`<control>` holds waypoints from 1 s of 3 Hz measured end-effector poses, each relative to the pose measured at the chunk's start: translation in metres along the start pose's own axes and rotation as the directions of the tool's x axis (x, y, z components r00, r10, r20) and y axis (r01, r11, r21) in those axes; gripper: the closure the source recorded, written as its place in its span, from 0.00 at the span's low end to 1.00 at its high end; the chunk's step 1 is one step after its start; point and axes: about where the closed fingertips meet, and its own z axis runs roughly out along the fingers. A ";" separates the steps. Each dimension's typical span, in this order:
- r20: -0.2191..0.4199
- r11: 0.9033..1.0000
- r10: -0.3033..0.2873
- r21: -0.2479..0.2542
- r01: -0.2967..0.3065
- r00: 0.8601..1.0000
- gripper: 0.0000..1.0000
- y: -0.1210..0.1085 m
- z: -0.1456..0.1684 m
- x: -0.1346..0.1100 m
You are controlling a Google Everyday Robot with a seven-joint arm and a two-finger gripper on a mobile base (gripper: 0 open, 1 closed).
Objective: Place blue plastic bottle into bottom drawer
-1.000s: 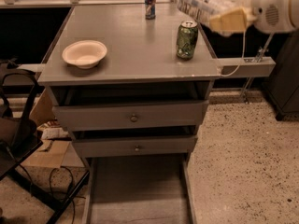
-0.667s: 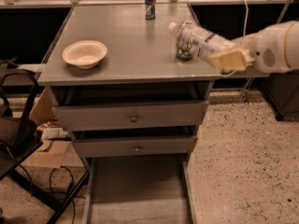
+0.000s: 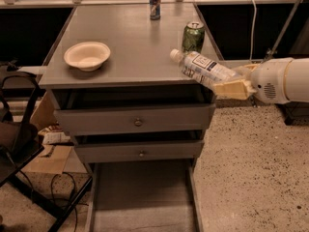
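**Bottle in the claw, up by the right front corner of the cabinet**

So here's the scene: the claw (image 3: 236, 79) comes in from the right on a fat white arm (image 3: 285, 80), and its tan fingers (image 3: 233, 89) are clamped on the base end of the blue plastic bottle (image 3: 205, 69). The bottle is held in the air, lying almost flat, with the white cap pointing up and to the left. It hangs right at the right front corner of the grey surface (image 3: 130, 37), cap end over the top and base end past the edge.

The bottom drawer (image 3: 145, 197) is pulled out way down low, a wide flat grey tray with side rails, well below the bottle. Above it sit two knobbed drawers, the top drawer (image 3: 138, 122) and the middle drawer (image 3: 141, 153), both a bit ajar.

On the surface there's a pale bowl (image 3: 87, 55) near the left front, a green can (image 3: 193, 36) standing just behind the bottle, and a tall blue can (image 3: 155, 1) at the back edge. A black chair (image 3: 19, 149) and some cardboard (image 3: 48, 156) sit on the speckled floor (image 3: 251, 168) to the left of the cabinet
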 end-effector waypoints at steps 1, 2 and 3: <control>-0.044 0.993 -0.108 -0.043 0.106 0.993 1.00 0.015 0.006 0.020; -0.071 0.963 -0.231 -0.158 0.218 0.970 1.00 0.044 0.000 0.060; -0.124 0.927 -0.308 -0.264 0.268 0.943 1.00 0.075 0.009 0.125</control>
